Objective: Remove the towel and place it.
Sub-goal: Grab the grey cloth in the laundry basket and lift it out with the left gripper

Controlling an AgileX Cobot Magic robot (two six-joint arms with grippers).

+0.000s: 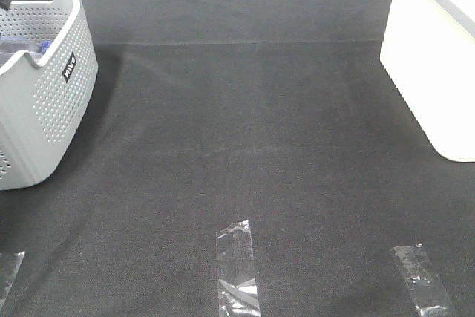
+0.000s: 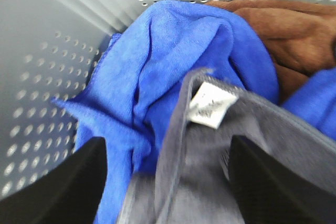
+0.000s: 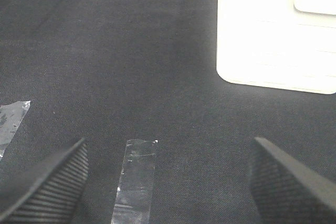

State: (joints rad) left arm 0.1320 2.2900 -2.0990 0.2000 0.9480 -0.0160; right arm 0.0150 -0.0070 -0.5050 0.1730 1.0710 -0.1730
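Grey and a little purple, the towel (image 2: pixel 210 161) is lying inside the grey plastic basket (image 2: pixel 47 51), which has lots of little holes in its walls. The towel is resting on top of a bright blue cloth (image 2: pixel 173 61), and a small white label (image 2: pixel 210 106) is sticking up from its edge. A brown cloth (image 2: pixel 283 30) is sitting behind the blue one, against the basket's far wall. The left end effector (image 2: pixel 167 145) is hanging down inside the basket, right over the towel. Its two black fingers are standing partly open, one on each side of the towel's folded edge, and they are not pinching anything. The picture is blurry there, so I cannot tell if they are touching the towel. From high up, the basket is sitting at the left edge of the black counter (image 1: pixel 252 131). The right end effector (image 3: pixel 169 144) is hanging over the counter, well apart from the basket. Its ridged fingers are spread wide and are holding nothing. A strip of clear tape (image 3: pixel 135 182) is lying flat on the counter below it. A white bin (image 3: pixel 273 40) is standing farther away on the right side of the counter.
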